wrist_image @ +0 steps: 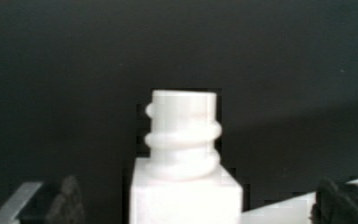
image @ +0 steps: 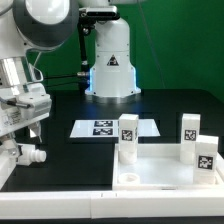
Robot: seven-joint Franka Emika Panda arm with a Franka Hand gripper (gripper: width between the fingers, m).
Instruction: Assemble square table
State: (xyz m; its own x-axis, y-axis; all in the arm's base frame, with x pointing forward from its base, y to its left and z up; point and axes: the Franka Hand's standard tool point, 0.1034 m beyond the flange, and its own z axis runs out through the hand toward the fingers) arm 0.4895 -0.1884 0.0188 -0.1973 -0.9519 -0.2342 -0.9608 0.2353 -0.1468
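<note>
In the exterior view my gripper (image: 20, 148) hangs low over the black table at the left, over a white leg (image: 32, 154) that lies on its side. The wrist view shows this leg (wrist_image: 183, 150) lengthwise, its screw tip pointing away. My gripper (wrist_image: 194, 204) is open, with one dark finger on each side of the leg's square body and clear of it. The white square panel (image: 150, 178) lies at the front right. Three tagged legs stand upright at it: one (image: 128, 136) at its far left corner, one (image: 190, 129) at the back right, one (image: 205, 156) at the right.
The marker board (image: 114, 128) lies flat mid-table, behind the panel. The arm's white base (image: 110, 62) stands at the back centre. A white bar (image: 60, 200) runs along the table's front edge. Black tabletop shows between the gripper and the panel.
</note>
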